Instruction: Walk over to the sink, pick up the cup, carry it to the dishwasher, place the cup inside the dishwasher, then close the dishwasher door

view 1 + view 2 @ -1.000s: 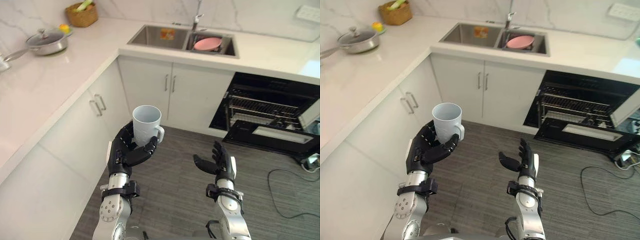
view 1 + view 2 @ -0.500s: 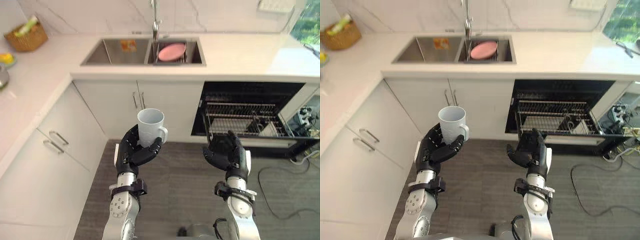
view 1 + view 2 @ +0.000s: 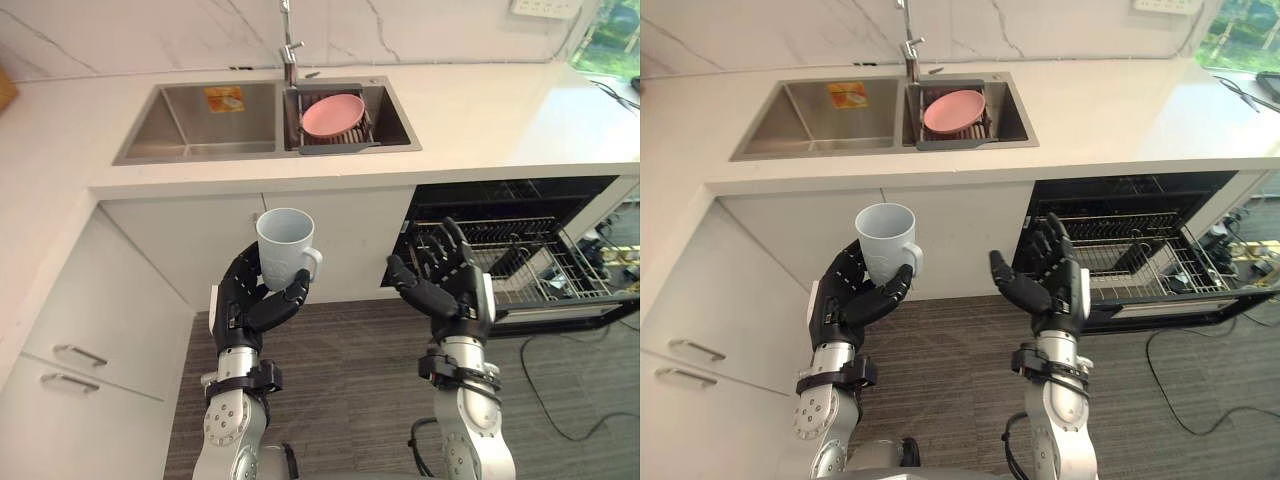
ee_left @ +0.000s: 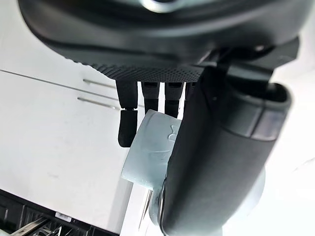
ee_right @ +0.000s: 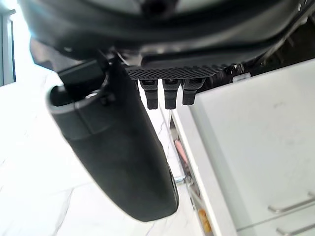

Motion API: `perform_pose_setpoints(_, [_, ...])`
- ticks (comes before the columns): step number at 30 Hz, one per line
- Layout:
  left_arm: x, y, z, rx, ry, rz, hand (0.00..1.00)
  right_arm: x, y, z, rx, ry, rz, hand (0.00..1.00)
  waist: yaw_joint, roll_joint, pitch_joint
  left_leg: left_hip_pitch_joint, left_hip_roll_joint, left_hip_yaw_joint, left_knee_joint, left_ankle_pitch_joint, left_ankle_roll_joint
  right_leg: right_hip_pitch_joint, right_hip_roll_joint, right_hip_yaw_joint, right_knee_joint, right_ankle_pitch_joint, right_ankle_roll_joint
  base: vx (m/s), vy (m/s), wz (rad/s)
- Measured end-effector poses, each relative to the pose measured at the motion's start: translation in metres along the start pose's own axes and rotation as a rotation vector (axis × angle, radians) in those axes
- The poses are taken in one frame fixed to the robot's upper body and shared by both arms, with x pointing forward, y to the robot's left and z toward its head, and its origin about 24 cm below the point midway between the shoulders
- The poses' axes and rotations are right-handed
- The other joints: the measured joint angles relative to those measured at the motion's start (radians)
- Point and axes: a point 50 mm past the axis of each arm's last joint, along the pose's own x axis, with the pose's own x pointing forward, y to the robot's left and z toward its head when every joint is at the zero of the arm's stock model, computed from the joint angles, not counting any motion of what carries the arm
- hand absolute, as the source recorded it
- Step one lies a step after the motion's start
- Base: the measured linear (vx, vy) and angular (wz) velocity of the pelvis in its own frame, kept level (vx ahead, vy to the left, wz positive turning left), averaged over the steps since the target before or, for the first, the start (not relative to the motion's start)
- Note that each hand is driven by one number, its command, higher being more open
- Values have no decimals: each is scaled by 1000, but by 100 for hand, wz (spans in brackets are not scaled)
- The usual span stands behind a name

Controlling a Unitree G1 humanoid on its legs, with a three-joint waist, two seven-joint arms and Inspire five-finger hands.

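Sink of stainless steel with two basins (image 3: 200,130) plays no further part: pickup looks done. Black dishwasher (image 3: 500,195), door down and wire rack (image 3: 530,260) exposed, awaits loading and closing at the robot's right. Right hand (image 3: 455,290) hovers empty before it, fingers spread. Left hand (image 3: 250,300) wraps the upright pale blue-grey ceramic cup (image 3: 285,245), clear of the white cabinets (image 3: 150,270).

Looks past dark right hand (image 5: 167,71), fingers (image 5: 170,96) straight. Faces white flat cabinet front (image 5: 246,147) with slim metal bar handles (image 5: 290,202)
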Motion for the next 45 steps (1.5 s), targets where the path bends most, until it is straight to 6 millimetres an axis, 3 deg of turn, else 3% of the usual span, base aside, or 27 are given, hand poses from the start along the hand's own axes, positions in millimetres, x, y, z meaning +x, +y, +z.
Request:
perform_pose_setpoints(1, [0, 2, -1, 12, 6, 1, 30, 3, 2, -3, 1, 7, 13, 90, 0, 0, 0, 35, 1, 15, -21, -4, 4, -20, -10, -9, 56, 18, -5, 235, 114, -69])
perform_pose_setpoints(3, [1, 9, -2, 33, 7, 26, 30, 9, 7, -15, 2, 50, 53, 90, -11, 9, 4, 142, 9, 52, -123, -10, 1, -98, -11, -78, 187, -32, -62, 184, 46, -63])
perform_pose_setpoints(6, [4, 14, -1, 42, -6, 49, 30, 11, 8, -21, -6, 75, 89, 90, -17, 11, 4, 175, 33, 92, -158, -9, -13, -195, 28, -162, 118, -49, -89, 138, -51, -51])
perform_pose_setpoints(7, [7, 18, -5, 56, 3, 64, 30, 12, 7, -23, -14, 83, 97, 90, -20, 10, 4, 190, 34, 107, -164, -9, -18, -218, 41, -215, 8, -22, -105, 185, -134, -29])
perform_pose_setpoints(8, [8, 23, -8, 69, 17, 81, 30, 12, 6, -25, -21, 93, 100, 90, -31, 2, 1, 195, 25, 101, -151, -23, -47, -213, 70, -231, -120, 110, -104, 185, -134, -20])
perform_pose_setpoints(10, [8, 21, -19, 46, 62, 101, 30, 12, -3, -25, -71, 103, 105, 90, -42, 66, 2, 198, 64, 60, -154, -35, -67, -175, 117, -235, -181, 130, -117, 207, -83, -27])
perform_pose_setpoints(13, [8, 16, -21, 15, 65, 110, 30, 10, -12, -25, -107, 114, 98, 90, -44, 86, 4, 216, 81, 39, -171, -35, -67, -164, 150, -222, -205, 132, -123, 155, -76, -29])
perform_pose_setpoints(16, [12, 7, -19, -1, 53, 58, 30, 6, -25, -24, -115, 115, 41, 90, -54, 95, 17, 212, 119, -9, -26, -27, -79, -51, 181, -239, -284, 130, -125, 115, -68, 9])
perform_pose_setpoints(17, [12, 7, -19, -1, 52, 53, 30, 3, -23, -21, -111, 107, 46, 90, -48, 104, 26, 182, 147, -18, 106, -16, -85, -5, 192, -240, -309, 126, -128, 62, -8, -7])
perform_pose_setpoints(19, [11, 8, -17, -1, 46, 58, 30, 0, -17, -13, -99, 74, 72, 90, -38, 116, 34, 110, 184, -36, 294, 51, -79, 40, 208, -222, -343, 114, -147, 109, 1, -17])
perform_pose_setpoints(20, [11, 11, -16, 1, 42, 68, 30, -1, -10, -7, -81, 50, 93, 90, -33, 103, 40, 57, 181, -65, 367, 68, -78, 57, 204, -212, -368, 117, -150, 169, 0, -25])
perform_pose_setpoints(21, [11, 10, -16, 0, 40, 65, 30, 2, -7, -1, -73, 20, 108, 90, -20, 106, 36, 34, 155, -100, 321, -3, -80, 56, 200, -194, -377, 120, -154, 145, 2, -29])
perform_pose_setpoints(23, [11, 7, -16, -2, 43, 53, 30, 6, -6, 3, -70, -4, 108, 90, -6, 103, 37, 5, 93, -176, 201, -70, -74, 59, 190, -166, -387, 120, -154, 151, 51, -44])
perform_pose_setpoints(25, [10, 4, -17, 0, 47, 34, 30, 7, -6, 4, -71, -12, 105, 90, 4, 98, 40, -17, 28, -271, 68, -75, -81, 68, 174, -140, -391, 129, -130, 182, 123, -53])
perform_pose_setpoints(26, [10, 1, -18, -3, 50, 23, 30, 8, -6, 4, -71, -11, 103, 90, 5, 105, 36, -13, 4, -311, -46, -33, -89, 70, 170, -117, -390, 125, -108, 221, 194, -59])
perform_pose_setpoints(27, [9, -2, -18, -7, 52, 13, 30, 8, -7, 2, -72, -3, 99, 90, 5, 114, 31, -1, 6, -314, -123, 90, -82, 76, 177, -100, -388, 117, -92, 233, 213, -64])
perform_pose_setpoints(28, [9, -2, -19, -3, 56, 4, 30, 7, -7, -3, -64, 20, 90, 90, 5, 101, 29, 22, 0, -293, -127, 106, -65, 88, 166, -81, -388, 110, -80, 237, 207, -46])
perform_pose_setpoints(29, [9, -4, -19, -1, 56, -9, 30, 2, -8, -8, -50, 41, 73, 90, -2, 68, 15, 35, -18, -280, -147, 106, -61, 86, 145, -76, -389, 106, -72, 176, 149, -28])
perform_pose_setpoints(32, [8, -6, -19, 8, 60, -35, 30, 1, -5, -9, -27, 45, 63, 90, -13, 26, 10, 50, -47, -250, -162, 105, -57, 82, 112, -55, -389, 101, -63, 181, 150, -19])
perform_pose_setpoints(45, [9, -7, -19, 16, 60, -53, 30, -2, -17, -27, -67, 131, 38, 90, -19, 25, 4, 103, -46, -198, -254, 124, -32, 82, 114, -6, -431, 123, -36, -4, 7, -14])
